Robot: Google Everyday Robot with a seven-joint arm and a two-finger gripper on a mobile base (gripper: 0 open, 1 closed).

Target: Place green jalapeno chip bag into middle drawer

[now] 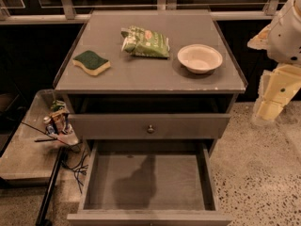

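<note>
The green jalapeno chip bag (148, 43) lies crinkled on the grey cabinet top (141, 79), toward the back middle, between a sponge and a white bowl. The middle drawer (188, 182) is pulled out wide open at the bottom of the view; its flat grey floor is bare. My gripper (276, 95) hangs at the right edge of the view, off the cabinet's right side and higher than its top edge. It is well apart from the bag and holds nothing that I can see.
A green-and-yellow sponge (91, 62) lies at the top's left. A white bowl (200, 58) sits right of the bag. A closed drawer front with a round knob (150, 128) is above the open drawer. A low tray with clutter (56, 121) and cables (77, 168) stand on the left.
</note>
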